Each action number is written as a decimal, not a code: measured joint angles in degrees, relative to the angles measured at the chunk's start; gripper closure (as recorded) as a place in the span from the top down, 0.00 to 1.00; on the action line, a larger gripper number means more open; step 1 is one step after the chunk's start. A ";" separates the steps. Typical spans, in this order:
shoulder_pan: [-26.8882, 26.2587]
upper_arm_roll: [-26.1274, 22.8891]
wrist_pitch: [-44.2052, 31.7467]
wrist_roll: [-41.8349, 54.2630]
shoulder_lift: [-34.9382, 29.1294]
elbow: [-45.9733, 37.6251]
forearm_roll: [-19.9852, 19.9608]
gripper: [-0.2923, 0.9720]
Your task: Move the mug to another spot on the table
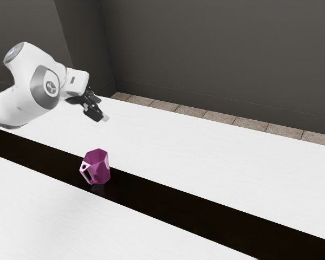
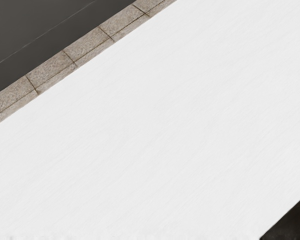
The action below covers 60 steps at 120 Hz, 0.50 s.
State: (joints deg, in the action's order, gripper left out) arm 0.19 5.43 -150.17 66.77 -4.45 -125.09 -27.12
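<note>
Firstly, item: mug (image 1: 96,167), magenta, faceted, upright on the dark band (image 1: 179,203) that crossed the white worktop (image 1: 206,146), with its handle (image 1: 85,169) toward the exterior view's left. I judged it rigid, light and probably slippery on its slanted facets; a fall could chip it. Best hold, by my estimate: over the rim wall or across the body, clear of the handle. Item: gripper (image 1: 97,114), mine, raised above the worktop, well apart from the mug, carrying nothing; I could not tell how wide it stood.
</note>
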 joint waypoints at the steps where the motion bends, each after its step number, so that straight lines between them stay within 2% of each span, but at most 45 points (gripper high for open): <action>1: 0.09 -0.01 1.04 -0.96 0.13 0.72 1.00 0.75; 11: 0.60 0.01 13.34 -10.88 2.51 10.99 8.70 0.75; 28: 0.82 -0.21 31.99 -25.43 4.26 24.66 16.07 0.75; 42: 1.27 -0.96 44.27 -31.87 6.56 37.07 18.96 0.75; 60: -0.15 -0.67 53.48 -37.69 5.20 39.98 20.28 0.75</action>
State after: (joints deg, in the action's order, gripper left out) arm 0.04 4.76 -96.69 29.09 0.74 -85.11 -6.84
